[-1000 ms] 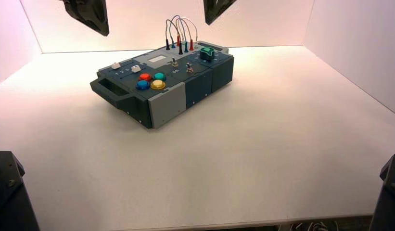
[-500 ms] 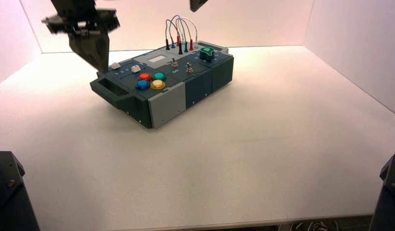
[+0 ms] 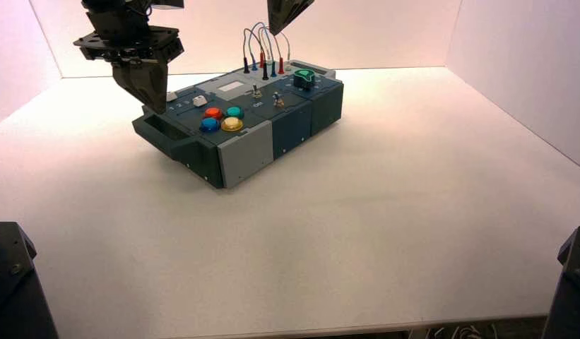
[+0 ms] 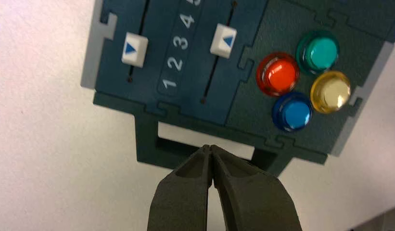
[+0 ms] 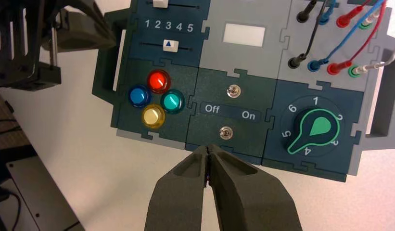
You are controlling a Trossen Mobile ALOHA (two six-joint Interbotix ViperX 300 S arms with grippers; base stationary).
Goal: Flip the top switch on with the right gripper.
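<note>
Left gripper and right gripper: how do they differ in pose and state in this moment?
In the high view the left gripper shows low by the handle at the box's left end, while the right gripper shows farther up, by the wires. The left gripper's wrist and arm joints are in that view; of the right gripper, only the tapering end shows. Both are black and shut, with nothing between their fingers.

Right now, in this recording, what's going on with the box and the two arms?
Neither arm is touching a control. The right gripper, its fingers shut, hangs over the near edge of the box, short of the two toggle switches by the Off/On label. The top switch is the one farther from it. The left gripper, also shut, waits over the handle by the coloured buttons.
</note>
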